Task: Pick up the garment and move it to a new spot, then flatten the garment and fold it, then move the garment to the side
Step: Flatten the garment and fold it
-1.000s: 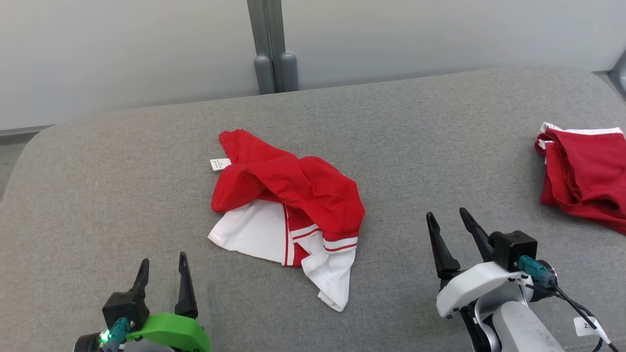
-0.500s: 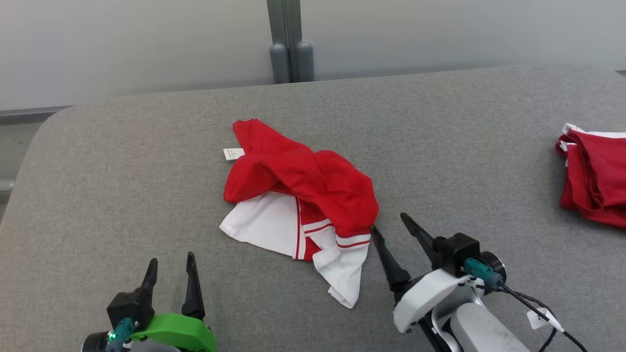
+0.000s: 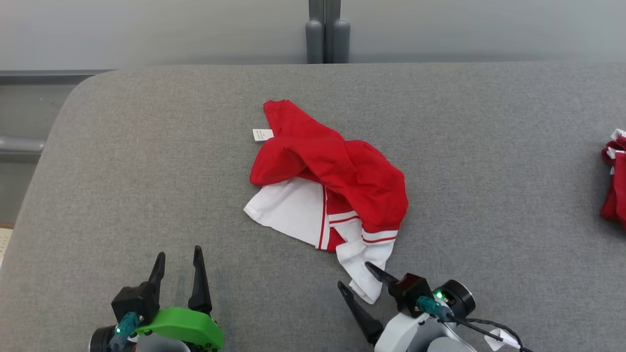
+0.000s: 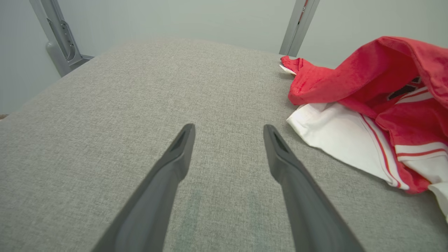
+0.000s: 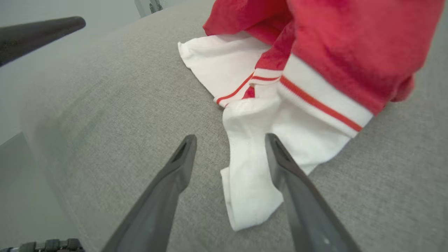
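Note:
A crumpled red garment (image 3: 342, 171) with white panels and red stripes lies in the middle of the grey padded surface (image 3: 146, 146). Its white tail (image 3: 364, 286) points toward me. My right gripper (image 3: 354, 275) is open and low over that tail, one finger on each side of it. In the right wrist view the white tail (image 5: 245, 164) runs up between the open fingers (image 5: 231, 137) to the red bulk (image 5: 332, 45). My left gripper (image 3: 178, 254) is open and empty at the lower left, apart from the garment (image 4: 367, 94), which lies to the right of its fingers (image 4: 229, 127).
Another red and white garment (image 3: 615, 181) lies at the surface's right edge. A grey post (image 3: 326, 39) stands behind the far edge, against a pale wall. The surface's rounded left corner (image 3: 63, 112) drops off to the floor. A finger of my left gripper (image 5: 35, 33) crosses the right wrist view's top left.
The head camera has turned, sliding the whole scene rightward. My right gripper has swung left and come in to the garment's near white tail. The left gripper and the garment have stayed put.

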Motion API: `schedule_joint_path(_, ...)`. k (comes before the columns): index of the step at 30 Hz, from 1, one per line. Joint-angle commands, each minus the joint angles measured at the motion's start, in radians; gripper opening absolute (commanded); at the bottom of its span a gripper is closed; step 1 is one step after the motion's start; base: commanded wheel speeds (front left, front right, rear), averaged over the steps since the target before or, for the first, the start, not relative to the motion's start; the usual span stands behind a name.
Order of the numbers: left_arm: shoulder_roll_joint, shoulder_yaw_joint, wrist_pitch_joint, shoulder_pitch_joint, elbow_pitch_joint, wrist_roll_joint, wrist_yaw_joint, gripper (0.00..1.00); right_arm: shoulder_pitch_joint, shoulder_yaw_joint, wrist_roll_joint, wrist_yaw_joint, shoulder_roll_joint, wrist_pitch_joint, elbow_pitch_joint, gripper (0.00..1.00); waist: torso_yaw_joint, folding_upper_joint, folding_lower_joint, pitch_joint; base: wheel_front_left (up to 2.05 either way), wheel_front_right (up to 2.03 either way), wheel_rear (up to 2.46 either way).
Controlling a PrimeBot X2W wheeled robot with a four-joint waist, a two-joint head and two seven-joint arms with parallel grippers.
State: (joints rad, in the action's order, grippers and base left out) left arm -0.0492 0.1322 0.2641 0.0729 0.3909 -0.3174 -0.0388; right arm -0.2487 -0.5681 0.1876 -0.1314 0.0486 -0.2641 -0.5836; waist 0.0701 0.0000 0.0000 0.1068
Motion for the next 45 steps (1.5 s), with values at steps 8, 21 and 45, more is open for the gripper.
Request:
schedule_joint_path(8,-0.003,0.015,0.000,0.038,-0.010,-0.023,-0.007,1.00,-0.056,0.005,-0.045,0.001,0.004,0.000,-0.108,0.00,0.025,0.0000,0.0000,0.041,0.00,0.00,0.00)
schedule_joint_path(21,-0.003,0.038,0.000,0.017,-0.015,-0.041,0.009,1.00,-0.185,0.053,0.052,0.001,0.019,0.000,0.170,0.00,0.005,0.0000,0.0000,0.002,0.00,0.00,0.00)
schedule_joint_path(45,-0.003,0.116,0.000,0.051,0.002,-0.094,-0.008,1.00,-0.775,0.192,0.101,0.001,0.114,0.000,0.014,0.00,0.107,0.0000,0.0000,0.041,0.00,0.00,0.00)
